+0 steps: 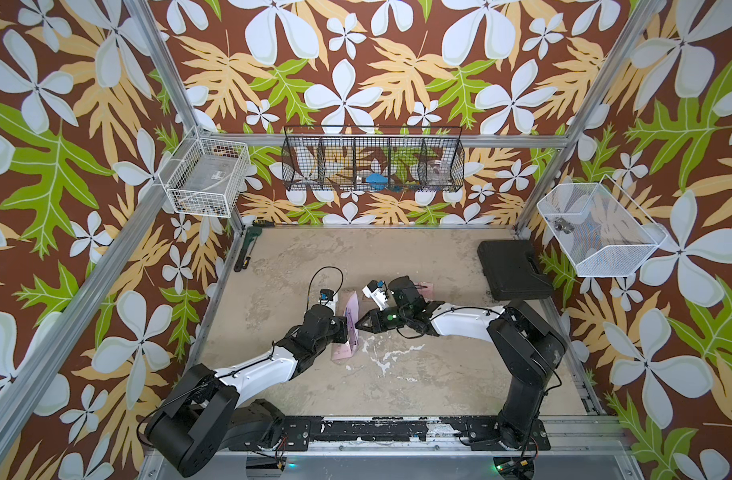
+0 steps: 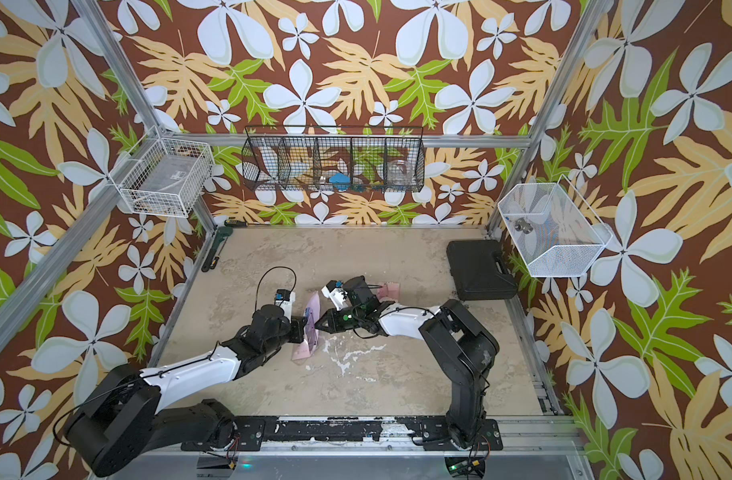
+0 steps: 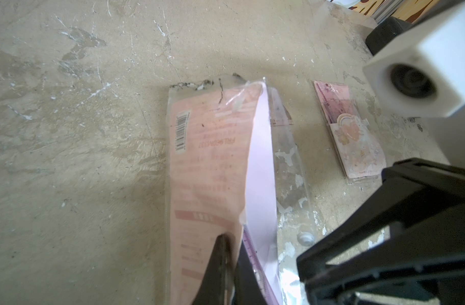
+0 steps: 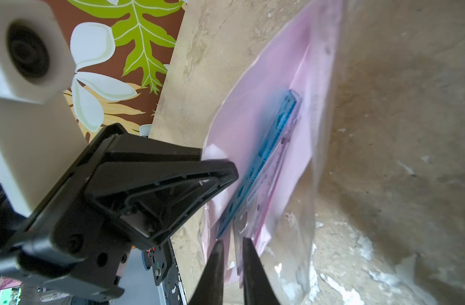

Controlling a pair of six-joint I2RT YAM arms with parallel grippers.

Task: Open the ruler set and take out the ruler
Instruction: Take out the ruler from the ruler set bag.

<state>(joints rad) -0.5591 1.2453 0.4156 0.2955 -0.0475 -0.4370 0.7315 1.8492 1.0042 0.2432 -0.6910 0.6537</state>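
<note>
The ruler set (image 1: 349, 309) is a clear sleeve with a pink card, standing on its long edge mid-table in both top views. My left gripper (image 3: 230, 264) is shut on the sleeve's barcode side (image 3: 207, 158) near its mouth. A purple ruler edge (image 3: 252, 253) shows beside those fingers. My right gripper (image 4: 232, 250) sits at the open mouth, its fingers a narrow gap apart. Between them lie the pink card's edge and the clear ruler's end (image 4: 242, 224). A blue ruler (image 4: 268, 153) lies inside against the card. In a top view the right gripper (image 1: 359, 324) points at the set from the right.
A small pink packet (image 1: 424, 288) lies flat behind the right wrist, also in the left wrist view (image 3: 350, 137). A black case (image 1: 514, 270) sits at the back right. A wrench (image 1: 245, 249) lies along the left edge. Wire baskets (image 1: 372, 160) hang on the walls.
</note>
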